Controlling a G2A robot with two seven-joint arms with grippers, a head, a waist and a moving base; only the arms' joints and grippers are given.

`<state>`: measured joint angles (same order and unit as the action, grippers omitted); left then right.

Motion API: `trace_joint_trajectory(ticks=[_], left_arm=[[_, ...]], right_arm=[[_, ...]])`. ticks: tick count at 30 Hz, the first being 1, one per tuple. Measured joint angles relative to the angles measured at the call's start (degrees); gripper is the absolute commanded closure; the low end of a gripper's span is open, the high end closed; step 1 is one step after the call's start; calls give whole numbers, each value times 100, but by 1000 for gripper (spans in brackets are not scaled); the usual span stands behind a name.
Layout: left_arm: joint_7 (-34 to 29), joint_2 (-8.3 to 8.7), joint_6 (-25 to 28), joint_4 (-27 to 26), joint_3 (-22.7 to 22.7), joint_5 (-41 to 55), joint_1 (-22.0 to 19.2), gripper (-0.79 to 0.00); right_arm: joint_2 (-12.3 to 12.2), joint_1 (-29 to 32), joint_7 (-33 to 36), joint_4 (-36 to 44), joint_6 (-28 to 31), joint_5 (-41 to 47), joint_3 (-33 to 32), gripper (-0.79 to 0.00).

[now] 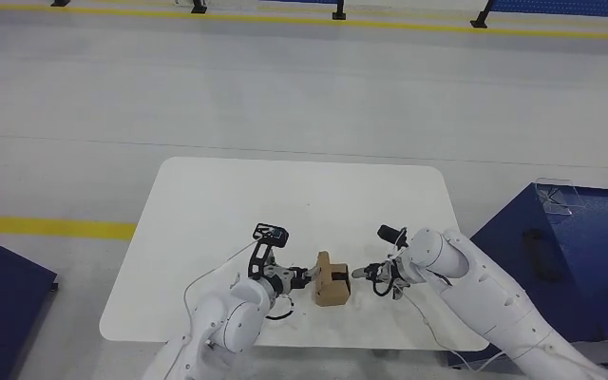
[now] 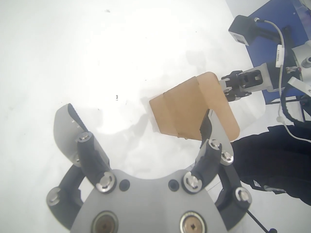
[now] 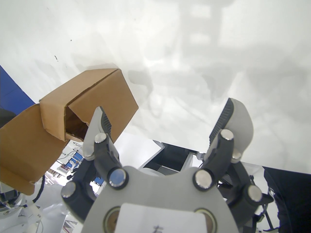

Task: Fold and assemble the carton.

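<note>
Here the left gripper (image 2: 137, 112) gapes open, one finger beside the carton (image 1: 331, 280), the right gripper (image 3: 165, 109) likewise open at its opposite end, which rests between them near the front edge of the table (image 1: 237, 209).

Carton (image 1: 331, 281) plain brown, tabletop (image 1: 285, 195) white. Left tool (image 2: 137, 112), right tool (image 3: 165, 107): silver w/ black ribbed pads. Floor stripe (image 1: 66, 228) yellow.

We see a white table (image 1: 285, 195) with rounded corners on a pale floor. A blue cabinet (image 1: 589, 249) stands beside its right edge, and a yellow floor stripe (image 1: 57, 228) meets its left edge.
</note>
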<state>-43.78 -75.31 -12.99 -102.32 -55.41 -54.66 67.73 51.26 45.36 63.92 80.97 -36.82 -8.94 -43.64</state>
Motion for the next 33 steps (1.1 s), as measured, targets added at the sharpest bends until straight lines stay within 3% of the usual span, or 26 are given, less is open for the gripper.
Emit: trace_joint_trajectory(ticks=[15,29,33], left_arm=[[-43,-206,-88,709,508,122,-551,-785],[-110,-250,-96,898,453,140,-532,-785],[-116,-249,-58,948,409,129,-507,-785]], right_arm=[[107,-88,65,-179,307,233,-7,-785],[-133,443,347,-63,1541,1104,-943,-785],[-155,580,250,107,1489,1055,-994,-785]])
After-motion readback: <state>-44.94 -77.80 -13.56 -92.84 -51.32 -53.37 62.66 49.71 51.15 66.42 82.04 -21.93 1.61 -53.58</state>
